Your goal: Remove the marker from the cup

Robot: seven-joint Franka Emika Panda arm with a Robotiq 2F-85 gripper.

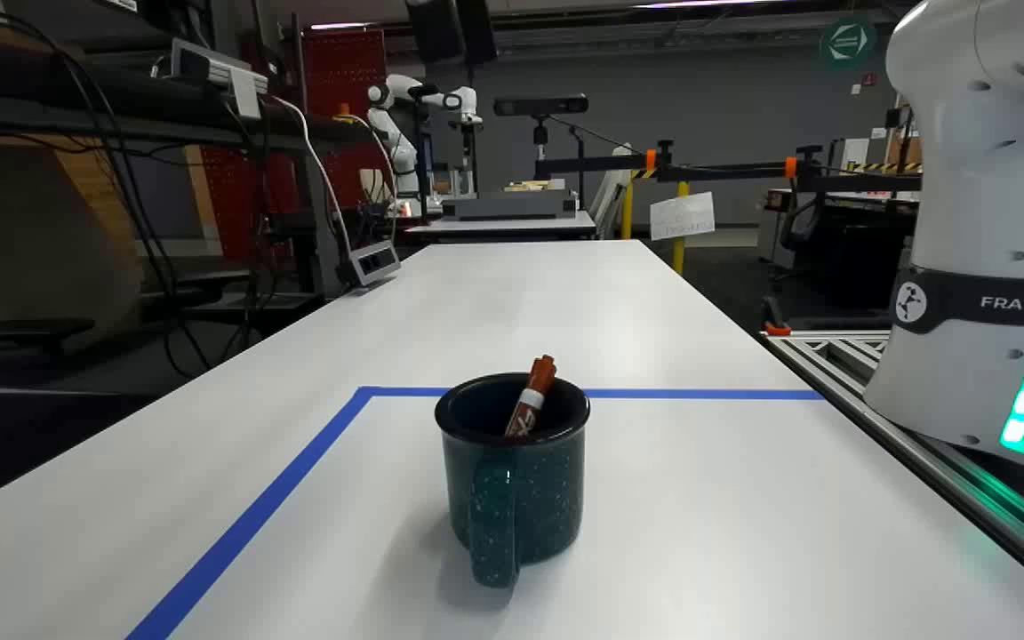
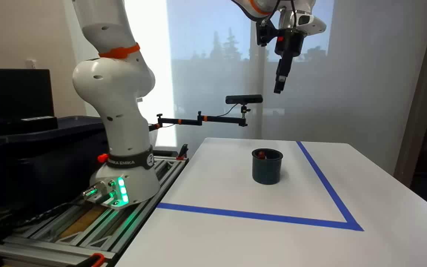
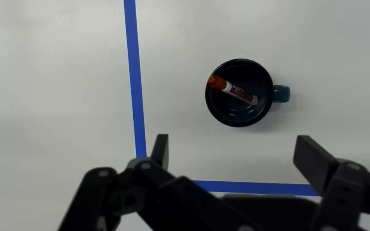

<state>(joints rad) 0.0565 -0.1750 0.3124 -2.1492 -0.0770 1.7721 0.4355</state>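
The dark teal-green cup stands upright on the white table, and its body point(image 1: 548, 507) point(image 2: 267, 172) shows in both exterior views. In the wrist view its rim point(image 3: 238, 124) is seen from above, with the handle pointing right. The marker point(image 1: 528, 400) leans inside the cup, its orange-red cap resting at the rim. The marker's cap point(image 2: 261, 155) barely shows in an exterior view; the whole marker point(image 3: 234, 91) lies diagonally in the wrist view. My gripper point(image 2: 278, 90) hangs well above the table and cup. Its fingers point(image 3: 232, 144) are wide apart, with nothing between them.
Blue tape point(image 1: 254, 524) point(image 2: 258, 216) marks a corner on the white table point(image 2: 213, 244) around the cup. A camera on a black arm point(image 2: 244, 99) stands beyond the table edge. A small grey box point(image 1: 374, 262) sits at the table's edge in an exterior view. The robot base point(image 1: 965, 373) stands beside the table.
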